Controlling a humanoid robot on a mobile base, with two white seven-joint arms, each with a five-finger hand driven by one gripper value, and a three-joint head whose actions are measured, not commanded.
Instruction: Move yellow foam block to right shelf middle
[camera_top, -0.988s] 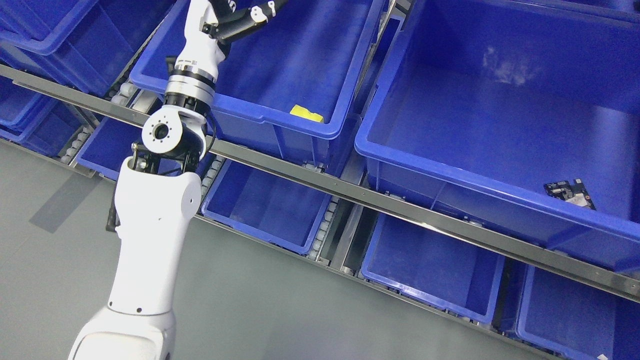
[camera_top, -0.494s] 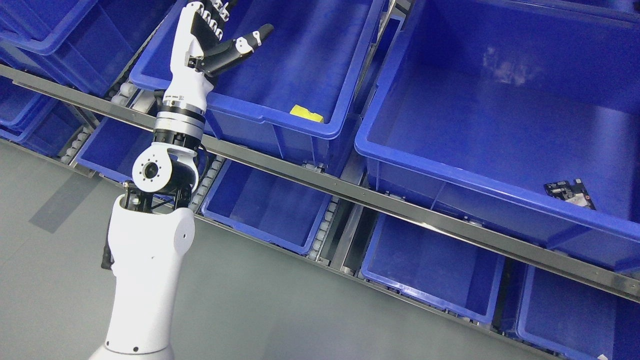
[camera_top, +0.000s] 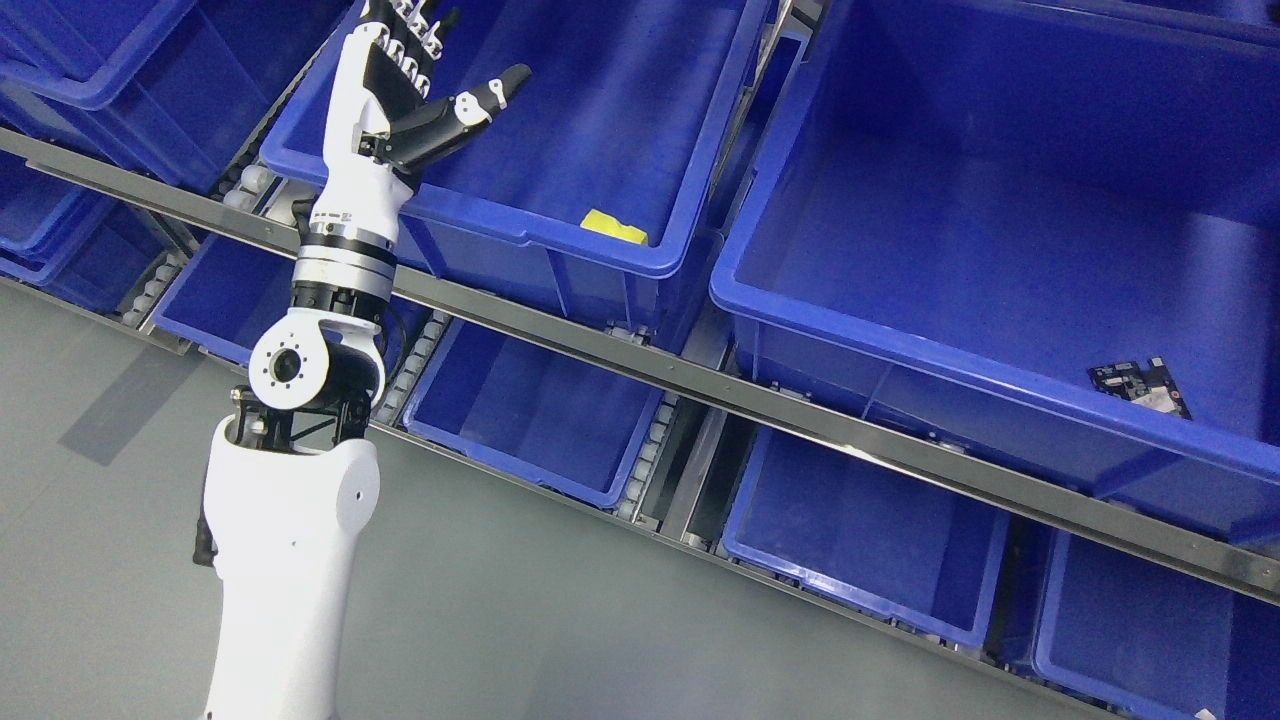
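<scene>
A yellow foam block (camera_top: 614, 227) lies in the near right corner of a blue bin (camera_top: 520, 230) on the middle shelf level, partly hidden by the bin's rim. My left hand (camera_top: 425, 70) is raised over the left part of that same bin, fingers spread and empty, well to the left of the block. To the right stands a larger blue bin (camera_top: 800, 310) with a small dark circuit board (camera_top: 1140, 385) in its near right corner. The right arm does not show.
A metal shelf rail (camera_top: 700, 385) runs diagonally under the bins. More blue bins (camera_top: 540, 415) sit on the level below and at the upper left (camera_top: 90, 60). Grey floor (camera_top: 120, 560) fills the lower left.
My left arm has drawn back down and to the left; the hand, earlier cut off by the top edge, now shows with fingers spread. The block has not moved.
</scene>
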